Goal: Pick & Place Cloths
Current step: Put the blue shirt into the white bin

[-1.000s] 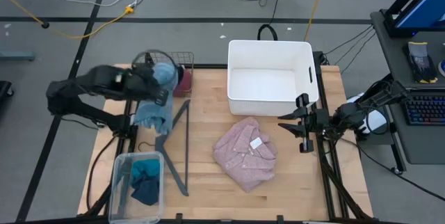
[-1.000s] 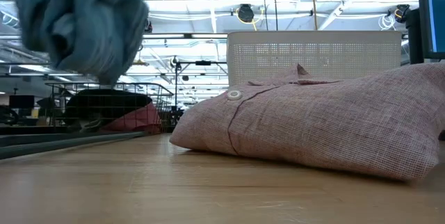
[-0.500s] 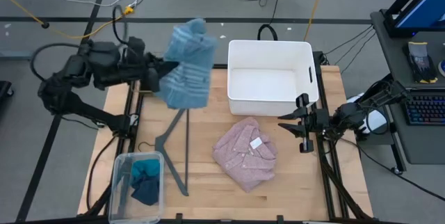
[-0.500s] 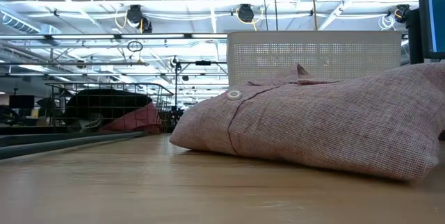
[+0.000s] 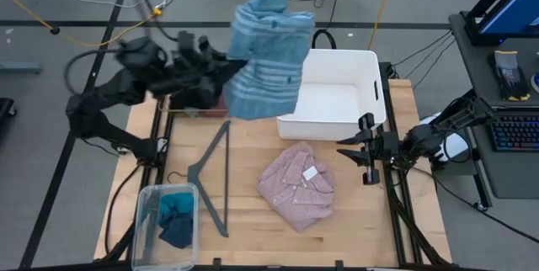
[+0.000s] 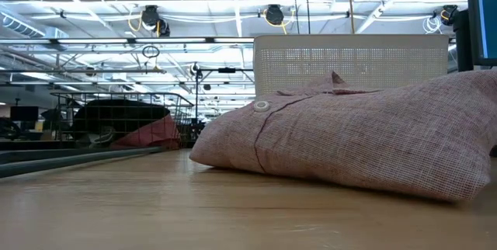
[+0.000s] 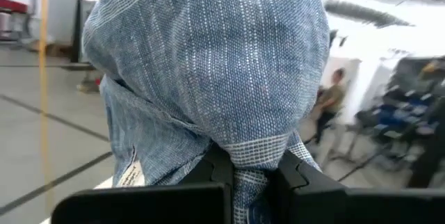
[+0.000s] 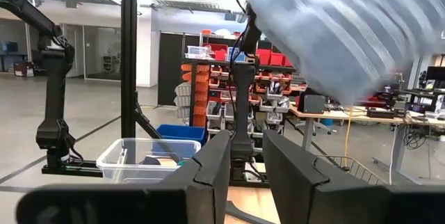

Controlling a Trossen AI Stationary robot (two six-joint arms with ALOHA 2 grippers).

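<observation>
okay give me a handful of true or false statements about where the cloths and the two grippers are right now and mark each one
1. The left gripper is shut on the blue striped top, held up in the air. True.
2. The pink shirt lies inside the white tub. False: it lies on the table, in front of the tub.
3. The right gripper holds a cloth. False: it holds nothing, waiting at the table's right edge.
4. A teal cloth sits in the clear bin. True.
5. The white tub already holds cloths. False: its visible floor is bare.
</observation>
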